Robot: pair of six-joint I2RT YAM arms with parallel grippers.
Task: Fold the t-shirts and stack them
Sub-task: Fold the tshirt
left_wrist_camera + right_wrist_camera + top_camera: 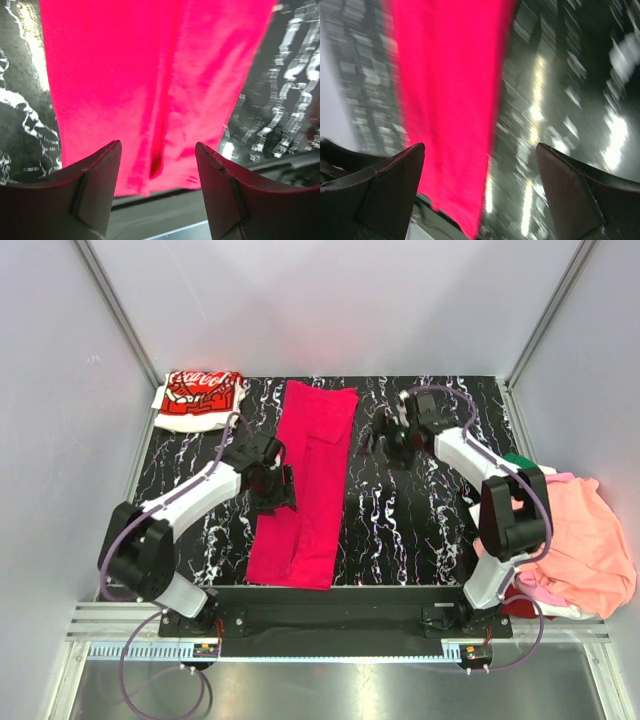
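T-shirts are sitting in three spots, left to right.

White logo tee [200, 398] is lying folded at the back-left corner of the desk [420, 530]. I'm reading it as the base of the stack, parked clear of the work area.

Left arm [185, 502] is reaching forward and inward from its base, elbow out to the left, wrist bending down at the left edge of the crimson-pink tee [310, 480]. Left jaws are standing moderately open and gripping nothing. The wrist view is showing the cloth [150, 75] under the gap, not between them.

Crimson-pink tee is lying mid-desk as a long narrow strip, running from the back towards the near edge and leaning slightly. Both sides are looking folded in, meeting at a centre line in the left wrist view. My guess is that the lengthwise fold is done and the crosswise fold is pending, hence both arms flanking it.

Right arm [465, 452] is stretching forward and inward, wrist hanging over bare desk just right of the strip's far half, apart from it. Right jaws are gaping fully open and empty. The right wrist view is blurring, but the tee [445, 100] is showing off to one side of the gap.

Salmon-orange tee [590, 540] is heaping off the desk's right edge with a pink one [540, 595] and a green one [522, 460], all unfolded and apparently queuing.
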